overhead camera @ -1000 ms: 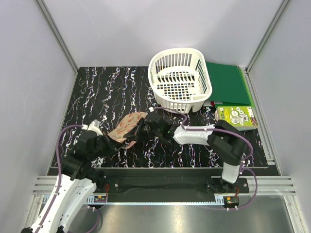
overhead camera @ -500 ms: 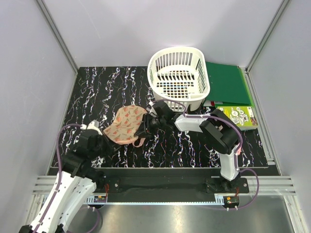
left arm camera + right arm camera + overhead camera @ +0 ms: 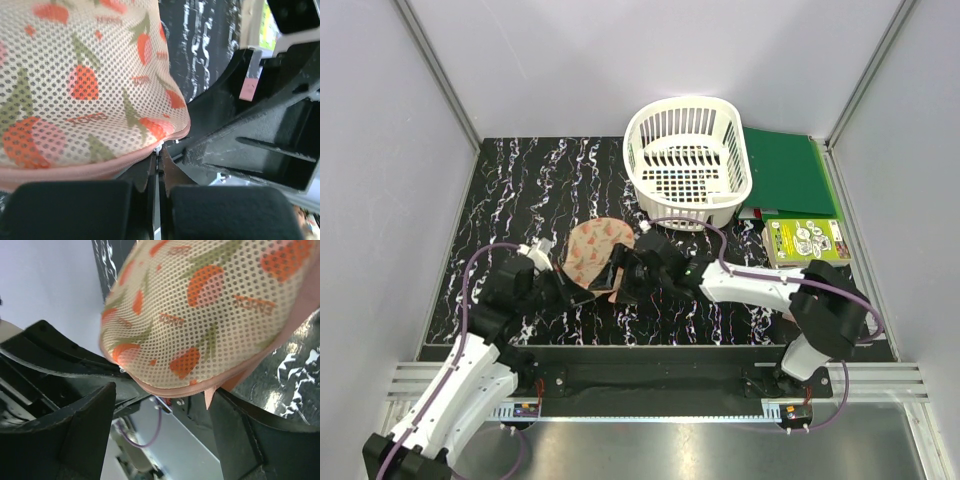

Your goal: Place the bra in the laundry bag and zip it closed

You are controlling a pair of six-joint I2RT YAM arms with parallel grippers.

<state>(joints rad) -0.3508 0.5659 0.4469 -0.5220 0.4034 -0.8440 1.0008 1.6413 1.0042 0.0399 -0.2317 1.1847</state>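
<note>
We hold the laundry bag (image 3: 592,248) tilted up off the table (image 3: 520,190) at its middle, our left gripper (image 3: 158,167) pinched tight on the pink near rim. Our right gripper (image 3: 160,437) is spread wide and grips nothing. It sits just to the right, with the bag's edge between its fingers. The bag's long axis runs from near-left to far-right. The bra is not something we can make out.

Rounded peach watermelon-print mesh laundry bag (image 3: 592,243), pink-trimmed, lower edge pinched in left fingers (image 3: 70,210).
</note>
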